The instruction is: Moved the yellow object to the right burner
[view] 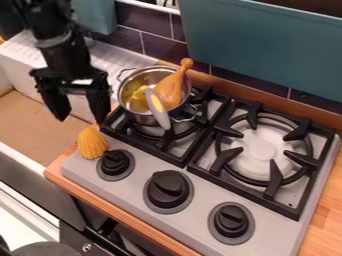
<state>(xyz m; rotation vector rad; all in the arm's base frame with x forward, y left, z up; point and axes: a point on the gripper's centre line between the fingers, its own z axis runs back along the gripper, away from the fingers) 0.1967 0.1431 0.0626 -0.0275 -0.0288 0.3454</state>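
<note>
No words, numbers or signs can be read here.

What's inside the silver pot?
In the pot are a drumstick, a yellow bit and a grey-and-yellow thing poking over the rim. What lies under them is hidden.

Yellow obj (pixel 92 143): corn-like, bumpy kernel rows, rounded lower end, narrower top; sits on L front corner of stove (pixel 194 192), just beside L knob (pixel 115 162), narrow end twd back, well apart fr. R burner. R burner (pixel 260 146): pale round ctr, dk ring, blk grate prongs pointing in fr. sides, lies flat.
</note>
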